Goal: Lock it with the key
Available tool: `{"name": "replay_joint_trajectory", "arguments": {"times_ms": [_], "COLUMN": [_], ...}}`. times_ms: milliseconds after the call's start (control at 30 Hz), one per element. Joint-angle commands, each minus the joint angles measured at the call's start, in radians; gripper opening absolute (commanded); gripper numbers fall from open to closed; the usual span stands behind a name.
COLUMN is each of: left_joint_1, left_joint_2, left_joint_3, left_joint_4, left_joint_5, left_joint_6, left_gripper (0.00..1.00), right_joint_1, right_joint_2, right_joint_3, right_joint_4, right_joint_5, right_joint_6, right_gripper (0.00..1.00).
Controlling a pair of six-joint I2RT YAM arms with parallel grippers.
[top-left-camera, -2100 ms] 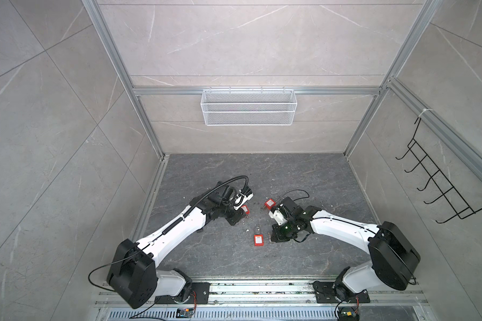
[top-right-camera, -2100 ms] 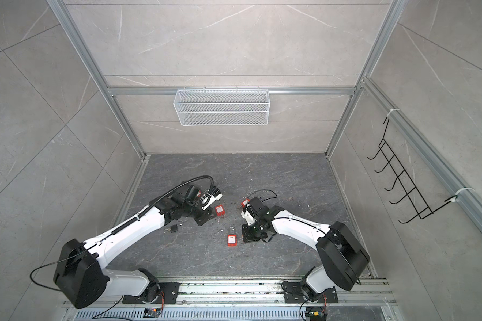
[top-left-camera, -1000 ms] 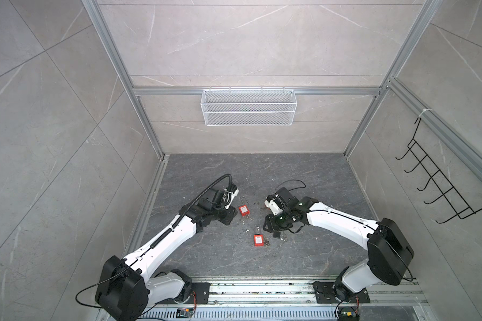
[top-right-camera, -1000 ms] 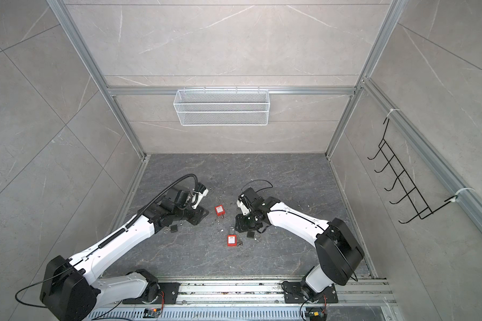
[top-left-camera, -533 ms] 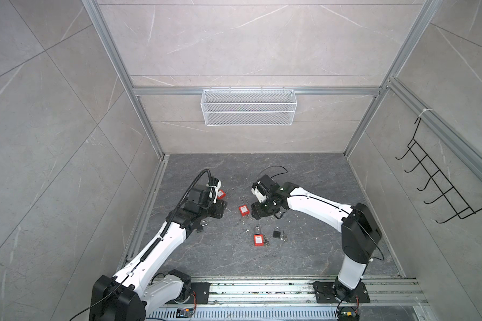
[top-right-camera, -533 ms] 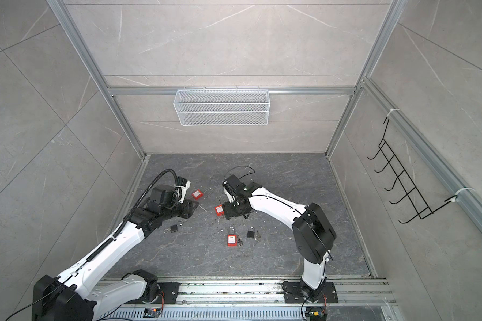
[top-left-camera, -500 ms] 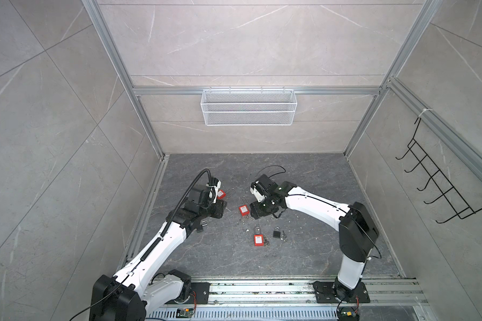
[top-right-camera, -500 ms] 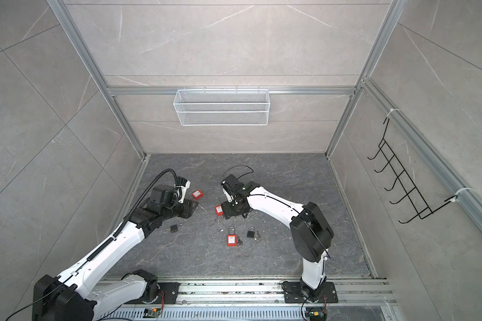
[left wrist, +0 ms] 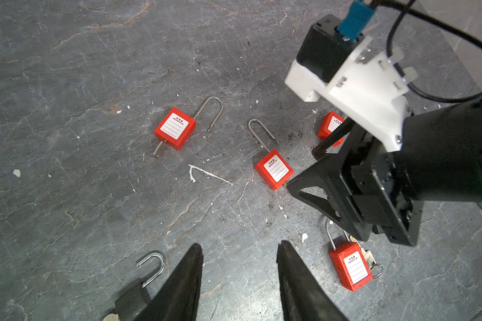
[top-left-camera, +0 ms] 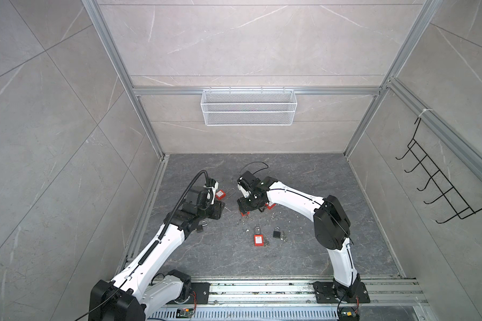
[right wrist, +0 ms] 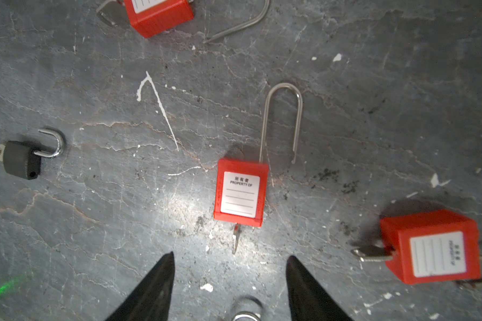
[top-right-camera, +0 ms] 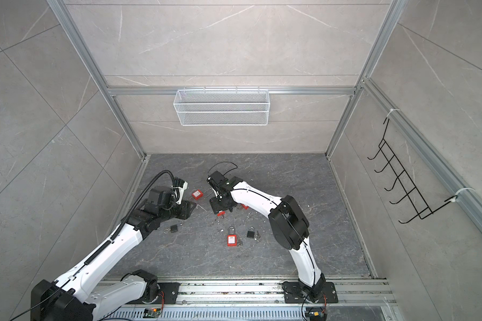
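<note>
Right gripper (right wrist: 230, 255) hangs nose-down over the floor, black fingers (right wrist: 150, 283) spread wide with nothing between them. Right in the gap sits a flat silver key (right wrist: 235, 239), plugged into the base of a red plastic padlock with a long steel shackle (right wrist: 240, 194). The white sticker on its face reads "所有者" over "PROPERTY OF", and the ruled lines below are blank. One shackle leg stands free of the body, so it's unlocked. Near it lies a second red padlock (right wrist: 431, 247) with the same sticker and a key in its end too. Off on the other side is a small black padlock (right wrist: 21, 159), shackle swung open.

Pulling back, both top views show the right arm (top-left-camera: 290, 194) rising from the front rail, elbow high. The forearm slopes down towards the middle, and the wrist is bent so the gripper points at the dark grey stone floor (top-left-camera: 304, 172).

Left gripper (left wrist: 239, 244) is parted as well and empty, well above the floor with that black padlock just beside it. The left arm (top-left-camera: 164, 241) stretches forward from the front left corner. Just behind the left gripper is a third red padlock (top-left-camera: 220, 194). Nearer the rail, a red padlock with its shackle shut (top-left-camera: 258, 239) and another black padlock (top-left-camera: 276, 233) lie side by side.
</note>
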Motion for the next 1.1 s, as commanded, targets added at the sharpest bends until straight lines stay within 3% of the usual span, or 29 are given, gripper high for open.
{"name": "replay_joint_trajectory", "arguments": {"times_ms": [0,467,933,1067], "left_joint_1": [0.006,0.006,0.006,0.006], "left_joint_2": [-0.009,0.020,0.026,0.032], "left_joint_3": [-0.004,0.002,-0.008,-0.008], "left_joint_4": [-0.002,-0.024,-0.023,-0.019], "left_joint_5": [0.004,0.041,0.053,0.064], "left_joint_6": [-0.018,-0.010,-0.013,-0.015], "left_gripper": [0.47,0.47,0.47,0.46], "right_joint_1": [0.006,0.011,0.012,0.013], "right_joint_2": [0.062,0.293,0.321,0.318], "right_joint_3": [0.067,0.348,0.337,0.321], "right_joint_4": [-0.059,-0.228,-0.236,-0.229], "right_joint_5": [0.029,0.067,0.043,0.030], "right_joint_6": [-0.008,0.072,0.078,0.071], "right_gripper": [0.65,0.62,0.55,0.46]}}
